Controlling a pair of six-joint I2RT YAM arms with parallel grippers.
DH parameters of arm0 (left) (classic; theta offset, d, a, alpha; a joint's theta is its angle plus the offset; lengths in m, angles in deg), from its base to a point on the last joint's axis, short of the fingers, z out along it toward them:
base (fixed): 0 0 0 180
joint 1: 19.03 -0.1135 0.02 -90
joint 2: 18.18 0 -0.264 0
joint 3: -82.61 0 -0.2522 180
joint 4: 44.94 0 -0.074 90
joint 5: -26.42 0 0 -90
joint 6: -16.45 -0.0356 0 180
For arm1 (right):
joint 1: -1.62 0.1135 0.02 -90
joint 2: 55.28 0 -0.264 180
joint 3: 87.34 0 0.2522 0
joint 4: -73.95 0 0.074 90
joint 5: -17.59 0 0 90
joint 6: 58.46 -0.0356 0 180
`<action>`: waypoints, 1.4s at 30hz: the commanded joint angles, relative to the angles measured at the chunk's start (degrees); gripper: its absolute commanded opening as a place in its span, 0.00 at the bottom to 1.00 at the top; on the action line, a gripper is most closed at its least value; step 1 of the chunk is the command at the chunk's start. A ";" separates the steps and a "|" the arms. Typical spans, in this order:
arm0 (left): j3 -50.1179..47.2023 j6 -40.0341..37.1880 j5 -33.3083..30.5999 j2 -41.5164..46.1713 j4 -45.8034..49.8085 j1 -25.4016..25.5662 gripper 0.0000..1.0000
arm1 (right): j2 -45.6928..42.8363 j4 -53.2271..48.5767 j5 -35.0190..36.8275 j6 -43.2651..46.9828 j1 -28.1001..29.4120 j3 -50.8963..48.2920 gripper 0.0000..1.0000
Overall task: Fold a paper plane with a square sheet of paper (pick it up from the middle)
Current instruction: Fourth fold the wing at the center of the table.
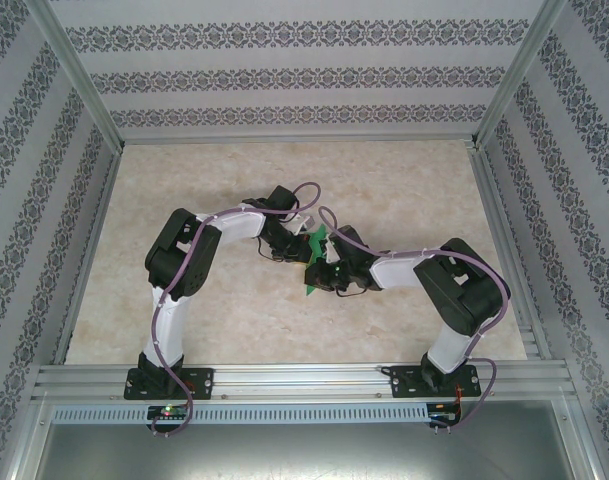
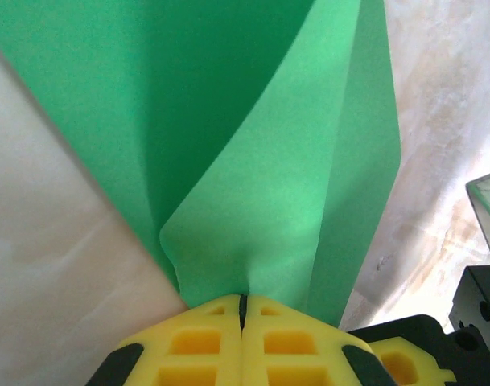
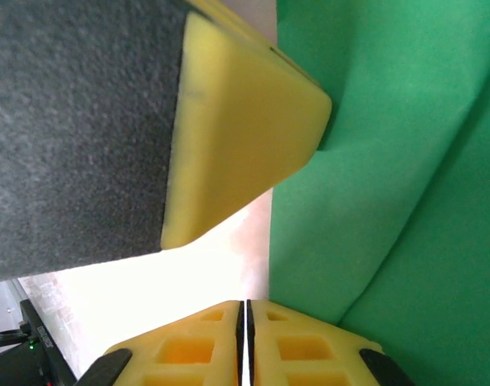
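Note:
The square sheet of paper (image 1: pixel 317 250) is bright green, folded into layers, and sits between the two grippers at the table's middle. In the left wrist view the sheet of paper (image 2: pixel 253 161) fans out ahead with a curled flap, and my left gripper (image 2: pixel 242 301) is shut on its near edge. My left gripper (image 1: pixel 302 238) reaches in from the far left of the paper. My right gripper (image 1: pixel 325 276) comes from the near right. Its yellow jaws (image 3: pixel 246 304) are closed together, and the paper (image 3: pixel 373 161) lies just to their right, with nothing seen in the gap. It is no slim dart.
The marbled table (image 1: pixel 404 190) is ringed by aluminium rails (image 1: pixel 294 380) and patterned walls. One yellow-and-black finger of the left gripper (image 3: pixel 245 121) hangs close above the right jaws. Part of the right gripper (image 2: pixel 405 358) sits at the lower right of the left wrist view.

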 commanded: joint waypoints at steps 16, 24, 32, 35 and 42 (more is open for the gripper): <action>-2.51 -1.83 -8.91 -6.54 3.01 0.47 0.08 | -8.29 -6.73 0.47 0.40 0.90 -4.46 0.14; -2.50 -1.82 -8.88 -6.73 3.03 0.42 0.07 | -5.04 -2.73 -1.04 -0.77 0.95 -3.15 0.13; -2.51 -1.90 -8.96 -6.87 3.18 0.37 0.08 | -6.73 -2.70 -0.41 -0.87 0.89 -2.96 0.10; -2.16 -1.99 -8.96 -6.90 3.37 0.34 0.07 | -7.81 -3.01 0.10 -0.93 0.48 -3.38 0.10; -1.88 -2.06 -8.83 -7.25 3.63 0.35 0.07 | -7.02 -2.34 -0.12 -1.10 -0.07 -2.66 0.09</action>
